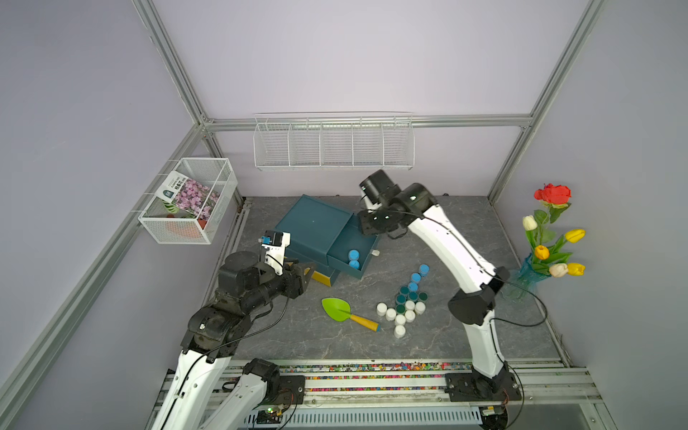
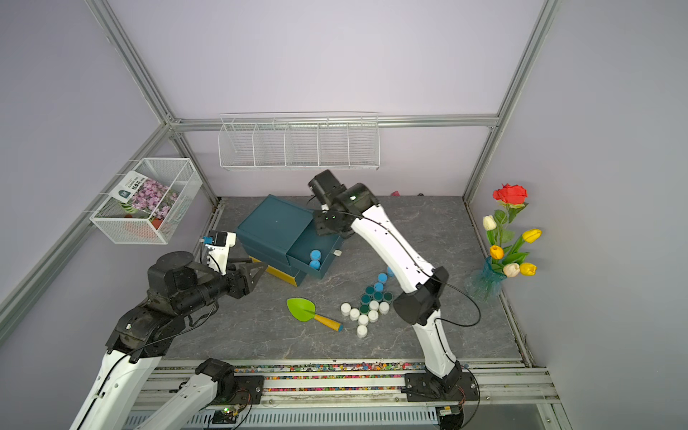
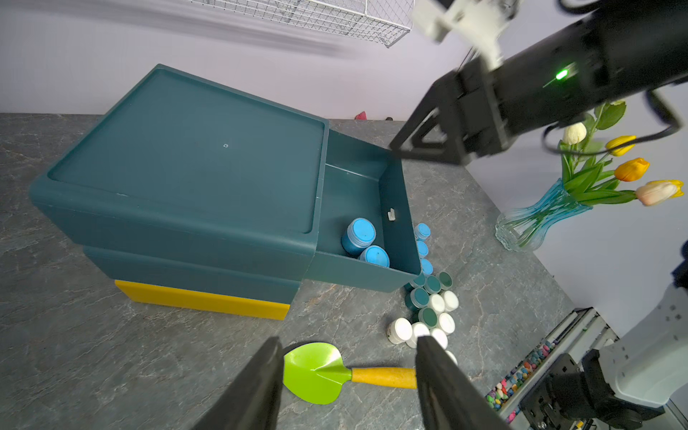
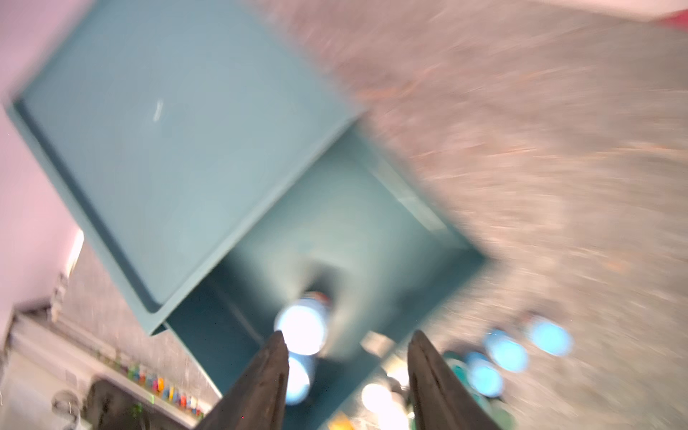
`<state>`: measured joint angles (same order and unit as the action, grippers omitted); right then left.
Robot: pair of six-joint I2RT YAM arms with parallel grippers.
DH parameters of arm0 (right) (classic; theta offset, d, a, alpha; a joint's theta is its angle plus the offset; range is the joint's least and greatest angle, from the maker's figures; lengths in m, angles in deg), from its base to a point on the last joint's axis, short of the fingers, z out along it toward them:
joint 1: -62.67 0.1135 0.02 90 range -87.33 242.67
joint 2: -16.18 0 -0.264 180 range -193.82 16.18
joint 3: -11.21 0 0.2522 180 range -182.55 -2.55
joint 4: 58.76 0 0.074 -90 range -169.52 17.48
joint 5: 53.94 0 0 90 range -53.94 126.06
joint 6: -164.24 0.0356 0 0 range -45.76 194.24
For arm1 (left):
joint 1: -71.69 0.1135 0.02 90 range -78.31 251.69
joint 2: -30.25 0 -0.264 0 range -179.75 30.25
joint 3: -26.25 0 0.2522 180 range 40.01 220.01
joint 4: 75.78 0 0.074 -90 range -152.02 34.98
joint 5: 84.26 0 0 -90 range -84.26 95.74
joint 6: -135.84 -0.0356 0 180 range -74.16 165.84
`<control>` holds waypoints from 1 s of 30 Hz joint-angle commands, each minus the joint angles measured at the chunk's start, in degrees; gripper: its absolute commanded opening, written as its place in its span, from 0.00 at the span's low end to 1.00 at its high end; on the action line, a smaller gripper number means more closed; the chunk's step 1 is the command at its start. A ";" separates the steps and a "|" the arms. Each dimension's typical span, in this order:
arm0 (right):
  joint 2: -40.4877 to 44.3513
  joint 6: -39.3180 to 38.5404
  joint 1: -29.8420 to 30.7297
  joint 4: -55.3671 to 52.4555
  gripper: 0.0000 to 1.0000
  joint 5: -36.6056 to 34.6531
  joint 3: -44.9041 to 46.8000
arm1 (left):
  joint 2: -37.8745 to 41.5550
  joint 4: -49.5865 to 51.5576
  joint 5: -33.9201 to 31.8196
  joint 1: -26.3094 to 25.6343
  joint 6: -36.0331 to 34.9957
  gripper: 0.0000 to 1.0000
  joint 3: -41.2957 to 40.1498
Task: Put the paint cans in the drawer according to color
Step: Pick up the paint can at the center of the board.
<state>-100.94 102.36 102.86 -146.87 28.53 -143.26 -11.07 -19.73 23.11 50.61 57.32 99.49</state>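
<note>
Drawer: the top drawer of the teal unit is pulled out, with two stored light-blue cans upright inside.
Right fingers: apart and empty, above the drawer's far end.
Left fingers: apart and empty, beside the unit and well apart from the loose cans.
Key relation: from the right fingers, the loose cans stand on the surface past the drawer front, toward the robot's base. Their axes are vertical, and the right arm is nearer.
Count on surface: three loose light-blue cans, five dark-teal cans, seven white cans, one trowel.
</note>
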 commanded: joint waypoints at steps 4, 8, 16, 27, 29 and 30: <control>16.15 9.83 -20.17 11.23 0.59 2.68 30.29 | 0.03 -1.01 -0.97 -0.30 -0.15 0.61 1.86; 16.84 12.78 -26.66 17.50 0.65 8.46 43.06 | 0.01 -0.87 -1.17 -0.29 -0.22 0.61 1.95; 5.59 13.96 -27.88 19.79 0.68 12.18 49.78 | -0.22 -0.62 -1.55 -0.28 -0.22 0.62 2.38; 2.26 13.72 -27.12 24.29 0.69 13.68 56.85 | -0.31 -0.71 -1.54 -0.29 -0.09 0.63 2.49; 2.04 13.87 -26.88 24.78 0.68 13.88 57.11 | -0.43 -0.73 -1.38 -0.29 -0.06 0.63 2.48; 1.87 13.96 -26.92 24.86 0.66 13.81 57.12 | -0.45 -0.71 -1.35 -0.34 -0.07 0.63 2.46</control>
<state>-97.75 115.63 75.43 -123.57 41.53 -87.08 -11.35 -19.75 22.06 50.61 57.32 100.23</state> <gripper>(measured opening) 0.672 0.630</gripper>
